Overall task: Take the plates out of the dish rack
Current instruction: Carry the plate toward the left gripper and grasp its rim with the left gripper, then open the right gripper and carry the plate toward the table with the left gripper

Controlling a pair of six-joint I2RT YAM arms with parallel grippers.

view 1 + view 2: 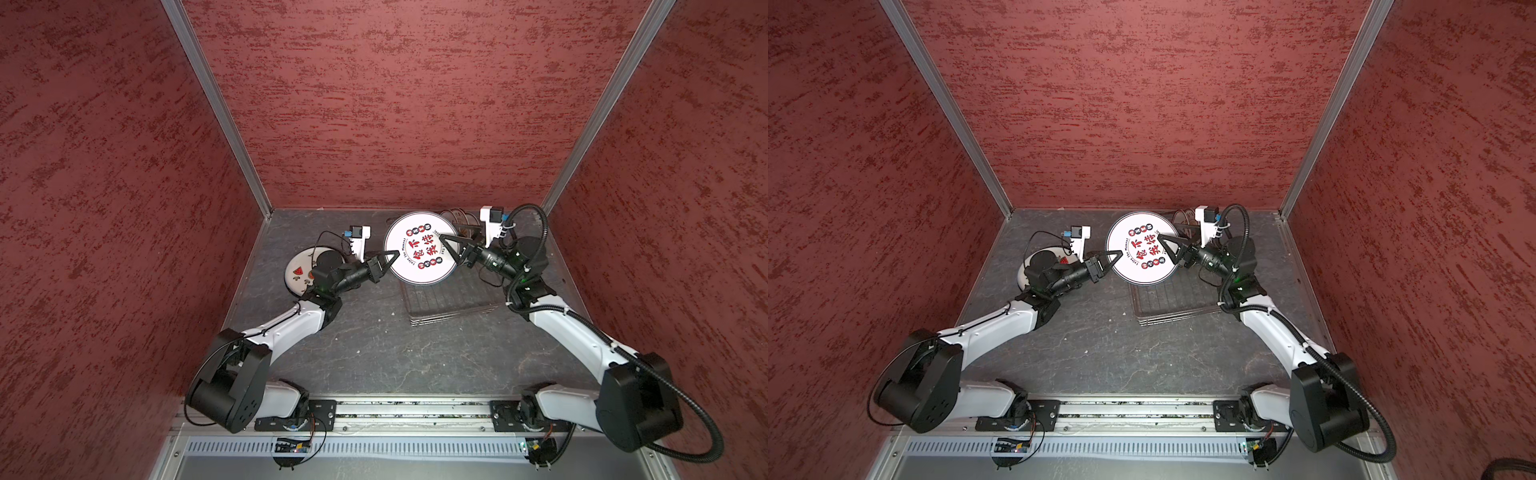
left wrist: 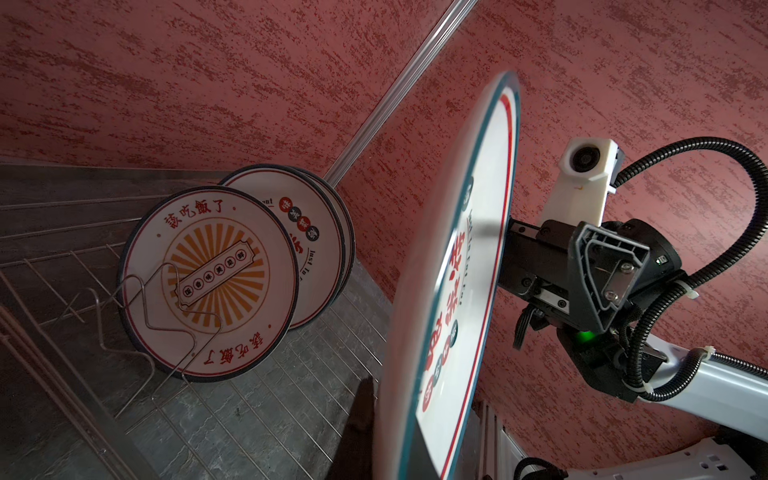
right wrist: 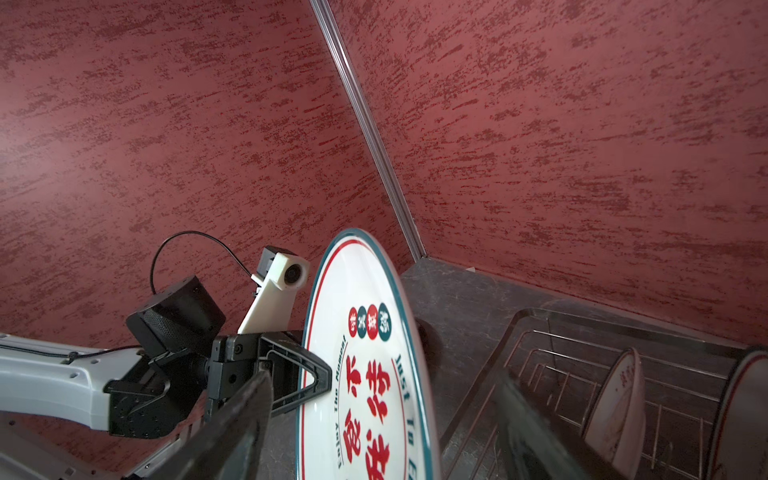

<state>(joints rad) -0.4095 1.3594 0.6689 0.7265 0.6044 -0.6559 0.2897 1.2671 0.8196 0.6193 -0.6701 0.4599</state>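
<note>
A handover is taking place above the dish rack (image 1: 451,305). The left pincer (image 1: 392,256) is pinching the left rim of the red-character plate (image 1: 419,249) and carrying it tilted in the air over the rack's far half. The right pincer (image 1: 449,249) is standing spread at the opposite rim, with the plate passing between its fingers in the right wrist view and apparently gripped by neither. The step in hand is probably passing this plate to the left arm. A watermelon plate (image 1: 296,275) is lying flat on the desk (image 1: 374,353) beneath that arm and is likely serving as the drop spot. A sunburst plate (image 2: 208,282) and another plate (image 2: 320,232) behind it are leaning in the rack. Next, the right pincer is going to need to back clear of the rim. The left arm is then going to need to swing left, level the plate and lower it gently.
</note>
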